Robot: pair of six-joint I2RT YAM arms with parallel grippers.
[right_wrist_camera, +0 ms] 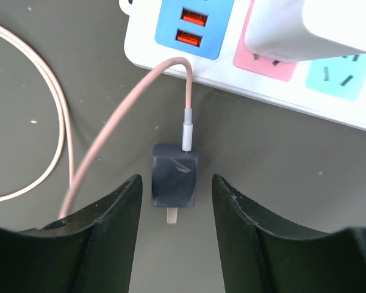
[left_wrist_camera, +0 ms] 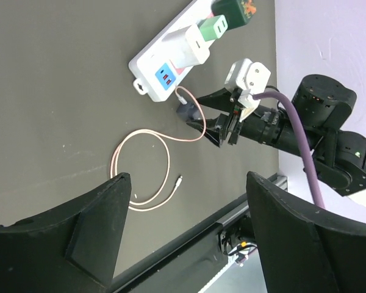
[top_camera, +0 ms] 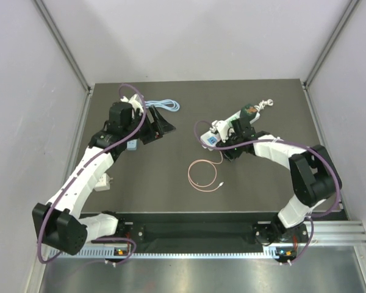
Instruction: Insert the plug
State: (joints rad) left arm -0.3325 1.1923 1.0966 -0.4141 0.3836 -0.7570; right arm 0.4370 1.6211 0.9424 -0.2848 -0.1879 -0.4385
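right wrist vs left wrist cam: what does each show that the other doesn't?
Right wrist only: the dark adapter's metal prong, pointing away from the power strip. Left wrist only: the light green plug, the pink cable's loose end, the right gripper straddling the adapter. Both: strip, cable, adapter, white charger.

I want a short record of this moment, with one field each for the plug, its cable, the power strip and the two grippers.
plug: dark charger block, lying flat on the table, not inserted, prong end pointing away from the strip
cable: pink cable, joined to the block, loose loop on the table
power strip: white, a white adapter already plugged in
right gripper: open, one finger on each side of the block, a gap on both sides
left gripper: open, holding nothing, away from the strip
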